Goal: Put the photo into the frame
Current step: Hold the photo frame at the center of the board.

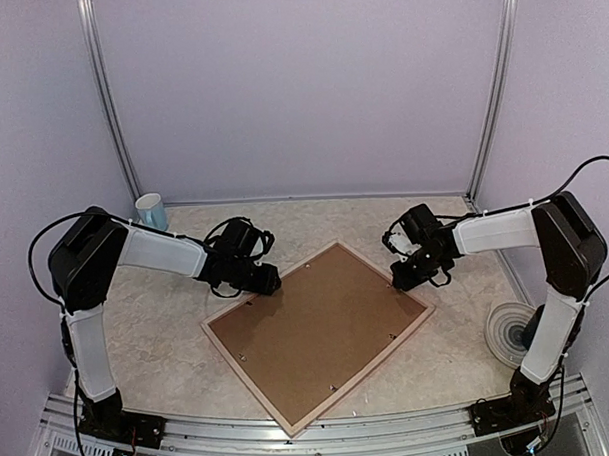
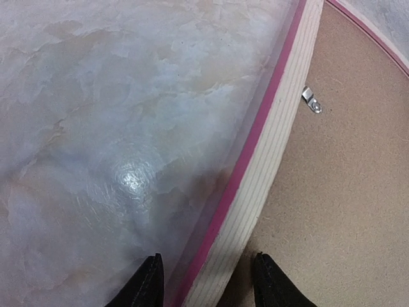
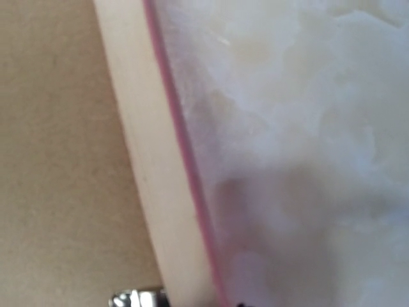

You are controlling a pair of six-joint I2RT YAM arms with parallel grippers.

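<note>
The frame [image 1: 248, 382] lies face down in the middle of the table, with its pale wood back up and a brown backing board [image 1: 318, 333] filling it. My left gripper [image 1: 269, 286] is down at the frame's upper left rail [image 2: 275, 147]. It is open, with one fingertip [image 2: 152, 278] over the table and the other over the board. My right gripper [image 1: 401, 282] is low at the upper right rail [image 3: 153, 166], where its fingers barely show. A thin pink edge runs along the rail's underside. The photo is hidden.
A pale blue cup [image 1: 151, 209] stands at the back left corner. A round white disc [image 1: 510, 331] lies at the right edge by the right arm. Small metal tabs [image 2: 312, 101] hold the board. Walls enclose the table on three sides.
</note>
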